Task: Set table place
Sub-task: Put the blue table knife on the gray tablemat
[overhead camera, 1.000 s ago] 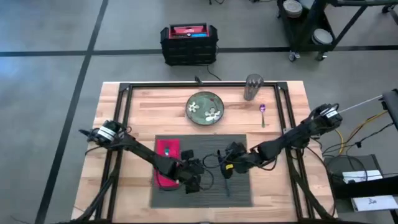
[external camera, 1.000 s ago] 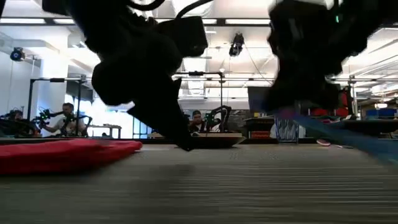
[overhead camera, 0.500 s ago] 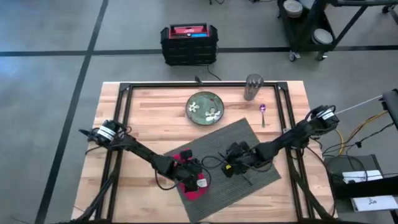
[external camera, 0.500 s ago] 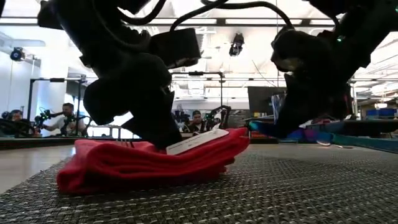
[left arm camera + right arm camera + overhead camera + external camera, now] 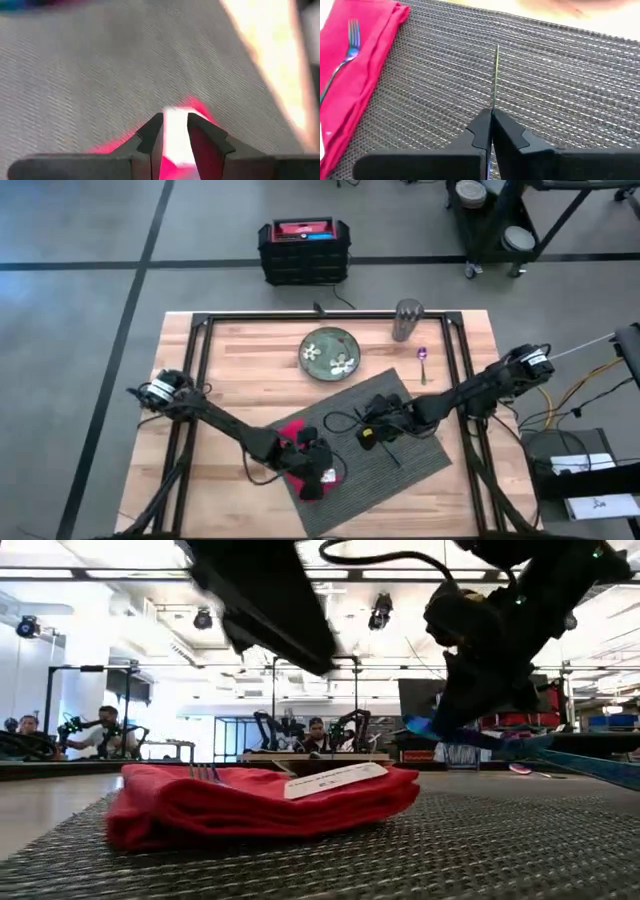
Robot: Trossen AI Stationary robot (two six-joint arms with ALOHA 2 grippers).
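While the grey placemat (image 5: 372,442) lies skewed on the near middle of the bench (image 5: 250,370), a folded red napkin (image 5: 300,455) rests on its near left part, with a fork (image 5: 340,65) lying on top and a white tag (image 5: 335,780) showing. Just above the napkin's near end hangs the left gripper (image 5: 325,472), its fingers (image 5: 150,137) released, a narrow gap between them and nothing held. To the right, over the mat's middle, the right gripper (image 5: 372,432) has its fingers (image 5: 481,130) clenched on a thin knife (image 5: 495,75) whose blade points out across the weave. Farther off, bare wood carries a green plate (image 5: 330,353) with white spots beyond the mat's far corner. Right of the plate lies a small purple spoon (image 5: 423,362), and a clear drinking glass stands at the far edge.
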